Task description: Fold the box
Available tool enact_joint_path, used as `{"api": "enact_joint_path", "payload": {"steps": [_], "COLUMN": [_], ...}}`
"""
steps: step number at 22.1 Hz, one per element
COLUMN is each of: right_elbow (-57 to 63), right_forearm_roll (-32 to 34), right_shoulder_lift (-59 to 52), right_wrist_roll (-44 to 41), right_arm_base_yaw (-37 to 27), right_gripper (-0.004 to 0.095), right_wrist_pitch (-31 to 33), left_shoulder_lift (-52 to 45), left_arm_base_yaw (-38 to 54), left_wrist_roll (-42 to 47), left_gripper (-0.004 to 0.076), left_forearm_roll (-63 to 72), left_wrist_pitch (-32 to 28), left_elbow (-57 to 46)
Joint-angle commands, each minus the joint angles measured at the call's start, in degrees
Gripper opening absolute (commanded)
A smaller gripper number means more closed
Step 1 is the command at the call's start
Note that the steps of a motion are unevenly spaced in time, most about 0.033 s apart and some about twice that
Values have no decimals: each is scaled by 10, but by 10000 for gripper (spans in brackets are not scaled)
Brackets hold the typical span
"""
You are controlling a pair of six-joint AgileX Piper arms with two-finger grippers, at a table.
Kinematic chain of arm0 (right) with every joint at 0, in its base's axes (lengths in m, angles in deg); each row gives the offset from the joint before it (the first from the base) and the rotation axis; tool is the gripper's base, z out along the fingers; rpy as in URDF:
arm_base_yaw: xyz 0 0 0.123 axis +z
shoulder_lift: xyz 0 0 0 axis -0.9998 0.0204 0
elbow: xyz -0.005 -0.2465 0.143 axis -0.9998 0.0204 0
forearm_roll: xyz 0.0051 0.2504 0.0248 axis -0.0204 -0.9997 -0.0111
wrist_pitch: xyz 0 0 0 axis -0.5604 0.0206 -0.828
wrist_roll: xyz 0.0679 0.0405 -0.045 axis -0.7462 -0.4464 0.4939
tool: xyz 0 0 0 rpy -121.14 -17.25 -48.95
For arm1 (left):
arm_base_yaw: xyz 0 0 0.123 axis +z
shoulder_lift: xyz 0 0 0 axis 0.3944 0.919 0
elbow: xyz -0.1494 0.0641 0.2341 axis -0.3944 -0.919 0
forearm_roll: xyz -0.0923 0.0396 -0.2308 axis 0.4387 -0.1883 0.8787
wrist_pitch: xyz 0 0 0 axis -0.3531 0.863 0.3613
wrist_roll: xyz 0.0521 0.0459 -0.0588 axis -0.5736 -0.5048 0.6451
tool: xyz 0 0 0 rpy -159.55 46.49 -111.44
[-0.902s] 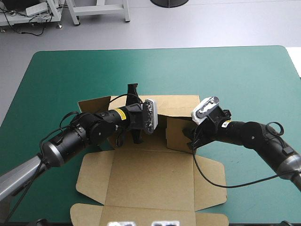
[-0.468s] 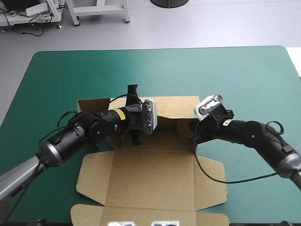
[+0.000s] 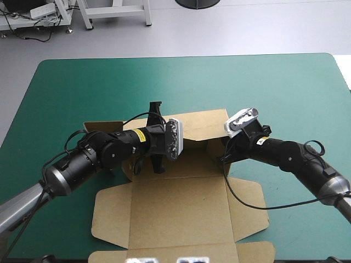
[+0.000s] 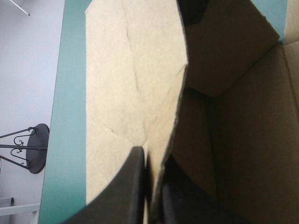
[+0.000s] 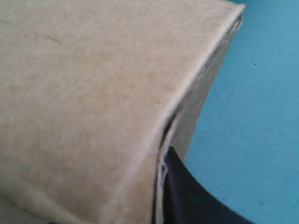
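Observation:
The brown box [image 3: 175, 208] lies mid-table as a cut sheet, its near panels flat and its far walls partly raised. My left gripper [image 3: 179, 143] is at the far wall's middle. In the left wrist view this gripper [image 4: 152, 156] is shut on a standing edge of the box [image 4: 126, 84]. My right gripper [image 3: 225, 152] is at the box's far right corner. In the right wrist view one black finger [image 5: 187, 191] presses the folded wall of the box [image 5: 84, 93]. The board hides the other finger.
The teal-green cover [image 3: 263, 82] shows to the left and right of the box and beyond it. The box's near flaps [image 3: 249, 252] reach close to the table's near edge. Teal-green cover [image 5: 252, 116] lies just beside the right gripper.
The right gripper's fingers have come together on the box's right wall and shifted slightly toward the far edge. The left arm has turned a little, and the sheet has shifted with it.

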Motion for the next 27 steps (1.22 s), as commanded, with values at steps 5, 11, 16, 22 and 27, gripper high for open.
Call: {"api": "enact_joint_path", "payload": {"steps": [5, 11, 16, 22, 27], "right_elbow": [-20, -21, -24, -25, -25], "right_forearm_roll": [-69, -69, -69, -58, -53], "right_shoulder_lift": [-7, -6, -3, -2, -2], "right_wrist_roll": [1, -5, -16, -20, -20], "right_arm_base_yaw": [26, 26, 26, 26, 26], "right_gripper": [-24, -24, -24, -24, -24], "right_wrist_pitch": [28, 22, 15, 10, 9], "left_shoulder_lift": [-28, -85, -86, -133, -178], "left_arm_base_yaw": [-22, -43, -113, -125, -124], "left_wrist_roll": [38, 85, 139, 222, 397], "left_gripper": [186, 355, 355, 349, 332], "left_forearm_roll": [59, 19, -1, -24, -133], "left_wrist_pitch": [66, 104, 138, 145, 165], "left_elbow": [8, 8, 8, 9, 33]}}
